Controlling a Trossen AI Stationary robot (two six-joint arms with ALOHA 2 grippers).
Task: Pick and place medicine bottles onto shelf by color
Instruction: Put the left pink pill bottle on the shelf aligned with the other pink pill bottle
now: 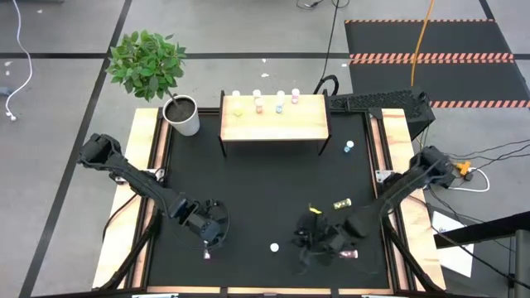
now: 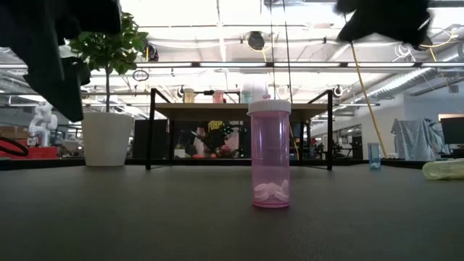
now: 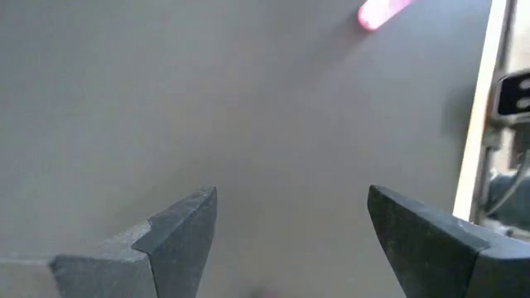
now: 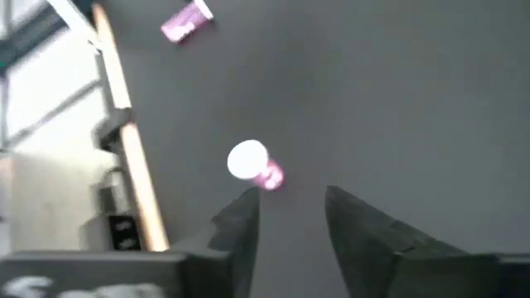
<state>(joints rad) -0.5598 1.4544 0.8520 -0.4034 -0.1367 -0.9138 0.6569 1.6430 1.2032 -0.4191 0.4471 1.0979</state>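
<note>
A pink bottle [image 2: 270, 154] with a white cap stands upright on the black table at six o'clock, white pills at its bottom. The wooden shelf [image 1: 274, 118] at twelve o'clock carries four bottles [image 1: 267, 102]. A teal bottle [image 1: 349, 147] stands at two o'clock, a yellow one [image 1: 342, 203] lies at four, and pink ones lie at five [image 1: 349, 254] and seven [image 1: 207, 254].

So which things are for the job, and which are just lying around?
For the job:
- upright pink plastic bottle with white cap
- small blue bottle
- yellow bottle lying down
- light wooden shelf

Just there:
- leafy green plant in white pot
- orange cable on the floor
</note>
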